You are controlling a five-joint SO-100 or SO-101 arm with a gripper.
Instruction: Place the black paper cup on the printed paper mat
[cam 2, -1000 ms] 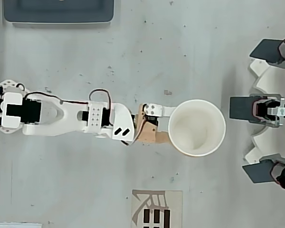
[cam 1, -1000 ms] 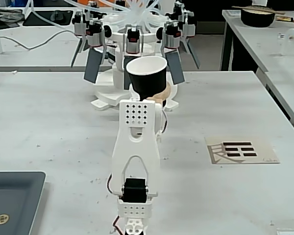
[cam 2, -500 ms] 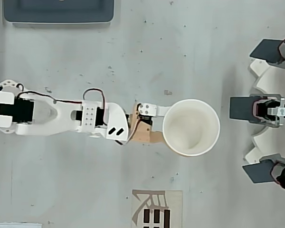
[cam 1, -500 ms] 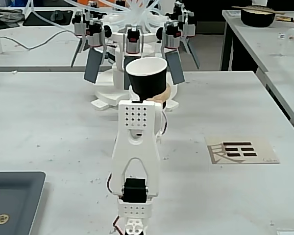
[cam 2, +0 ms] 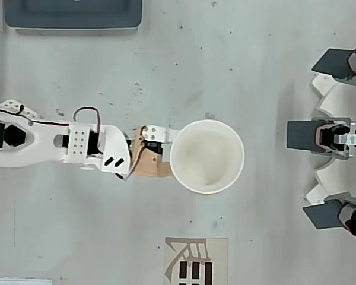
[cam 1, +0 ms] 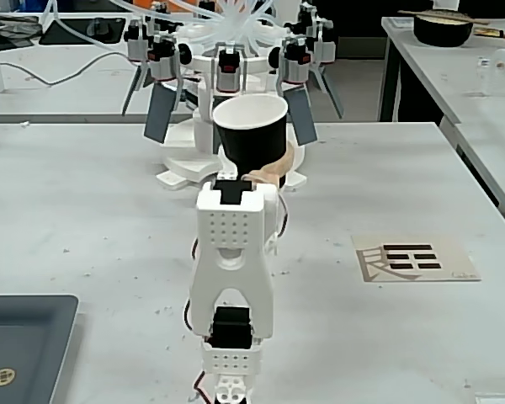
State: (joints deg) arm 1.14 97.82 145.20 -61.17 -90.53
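Note:
The black paper cup [cam 1: 251, 135] is upright and off the table, its white inside [cam 2: 206, 156] facing the overhead camera. My gripper [cam 1: 259, 174] is shut on the cup's lower wall; a beige-taped finger [cam 2: 145, 165] reaches under the rim, and the fingertips are hidden by the cup. The white arm [cam 1: 234, 252] stretches along the table's middle. The printed paper mat [cam 1: 417, 258] lies flat on the table to the right of the arm in the fixed view and near the bottom edge [cam 2: 196, 264] of the overhead view, well apart from the cup.
A dark grey tray [cam 1: 25, 337] lies at the near left of the fixed view, top left [cam 2: 71, 15] overhead. A white multi-arm rig [cam 1: 227, 59] stands just behind the cup, at the right edge [cam 2: 338, 136] overhead. A black bowl [cam 1: 442, 29] rests on another table.

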